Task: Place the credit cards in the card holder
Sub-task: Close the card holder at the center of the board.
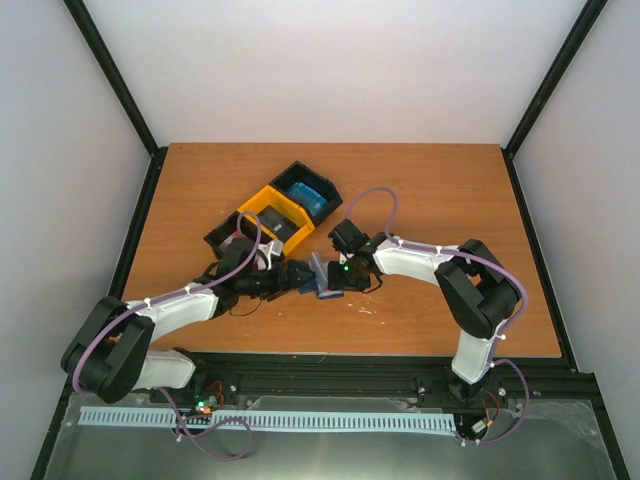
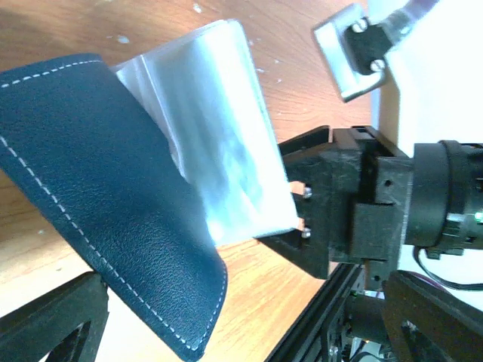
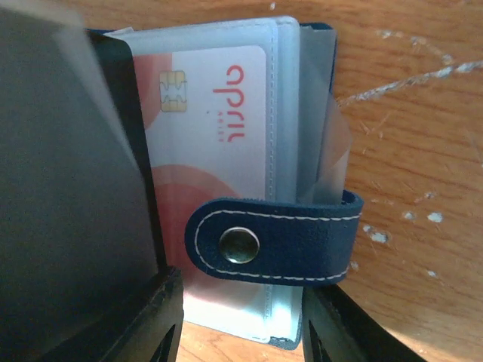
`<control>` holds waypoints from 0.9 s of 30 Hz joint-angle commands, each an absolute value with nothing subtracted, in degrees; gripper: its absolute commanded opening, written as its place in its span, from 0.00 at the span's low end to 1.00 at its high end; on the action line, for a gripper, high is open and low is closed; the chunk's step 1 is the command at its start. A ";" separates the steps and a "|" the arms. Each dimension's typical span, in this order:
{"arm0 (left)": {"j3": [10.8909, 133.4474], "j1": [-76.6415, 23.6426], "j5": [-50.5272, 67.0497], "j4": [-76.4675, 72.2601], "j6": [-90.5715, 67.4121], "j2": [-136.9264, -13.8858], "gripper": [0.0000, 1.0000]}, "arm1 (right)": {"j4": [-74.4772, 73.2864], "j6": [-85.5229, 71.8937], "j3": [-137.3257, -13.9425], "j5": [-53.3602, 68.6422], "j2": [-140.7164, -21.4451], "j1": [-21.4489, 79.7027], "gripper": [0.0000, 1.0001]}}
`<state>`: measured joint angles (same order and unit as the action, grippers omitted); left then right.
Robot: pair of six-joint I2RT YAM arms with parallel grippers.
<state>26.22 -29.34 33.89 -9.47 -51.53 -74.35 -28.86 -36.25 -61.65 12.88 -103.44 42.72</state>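
Note:
The navy card holder [image 1: 322, 276] lies open between both grippers at the table's middle. In the right wrist view a red and pale card [image 3: 215, 128] sits inside a clear sleeve of the holder [image 3: 287, 105], with the snap tab [image 3: 279, 243] folded across it. My right gripper [image 3: 241, 335] has its jaws partly apart, closed against the lower end of the sleeves; it also shows in the left wrist view [image 2: 302, 200]. My left gripper [image 2: 241, 332] is open, its fingers [image 2: 53, 320] wide apart, and the raised navy cover [image 2: 98, 188] hangs between them beside the clear sleeves [image 2: 219, 128].
A black-and-yellow three-section bin [image 1: 270, 212] stands just behind the grippers, with a brighter blue bundle [image 1: 306, 194] in its far section. The table's front edge and black rail [image 1: 330, 358] run in front of the grippers.

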 commanded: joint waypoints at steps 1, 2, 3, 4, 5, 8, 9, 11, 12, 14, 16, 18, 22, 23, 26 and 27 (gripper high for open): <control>26.63 -29.47 37.61 -15.06 -51.86 -74.78 1.00 | -28.33 -36.59 -60.10 15.79 -104.59 43.26 0.44; 26.75 -29.49 37.59 -14.92 -51.80 -74.84 1.00 | -28.38 -36.55 -60.06 15.72 -104.59 43.24 0.44; 26.87 -29.46 37.42 -14.60 -51.67 -74.80 1.00 | -28.40 -36.52 -60.10 15.53 -104.55 43.24 0.44; 26.89 -29.45 37.41 -14.51 -51.53 -74.70 1.00 | -28.51 -36.47 -60.18 15.38 -104.51 43.24 0.44; 26.89 -29.44 37.44 -14.55 -51.63 -74.63 1.00 | -28.50 -36.40 -60.15 15.30 -104.46 43.24 0.44; 26.89 -29.44 38.25 -15.24 -51.79 -74.53 1.00 | -28.52 -35.95 -60.41 15.34 -104.41 43.26 0.45; 26.97 -29.44 38.84 -15.59 -51.88 -74.62 1.00 | -28.51 -35.82 -60.52 15.42 -104.35 43.29 0.47; 26.91 -29.46 40.06 -16.80 -52.15 -74.90 1.00 | -28.06 -35.56 -60.43 16.06 -103.89 43.24 0.50; 26.96 -29.44 40.65 -17.32 -52.21 -75.09 1.00 | -27.60 -35.37 -60.30 16.64 -103.68 43.24 0.52; 27.27 -29.44 42.03 -18.17 -52.17 -75.87 1.00 | -27.07 -35.13 -60.19 17.52 -103.37 43.24 0.56; 27.77 -29.44 43.53 -18.79 -51.98 -76.96 1.00 | -26.61 -34.98 -60.16 18.55 -103.36 43.24 0.57; 27.82 -29.44 45.01 -20.31 -52.35 -78.00 1.00 | -26.25 -34.90 -60.13 19.43 -103.47 43.24 0.57; 27.80 -29.44 47.54 -24.28 -53.74 -79.11 1.00 | -25.88 -34.73 -59.75 20.14 -103.58 43.24 0.59; 28.04 -29.44 48.00 -24.60 -53.74 -79.32 1.00 | -25.92 -34.65 -59.76 20.13 -103.50 43.24 0.59; 29.42 -29.44 48.74 -24.02 -52.55 -80.29 0.99 | -25.92 -34.73 -59.64 19.54 -103.28 43.17 0.60; 29.70 -29.44 48.99 -23.88 -52.24 -80.59 0.99 | -26.37 -34.86 -59.77 18.77 -103.15 43.15 0.60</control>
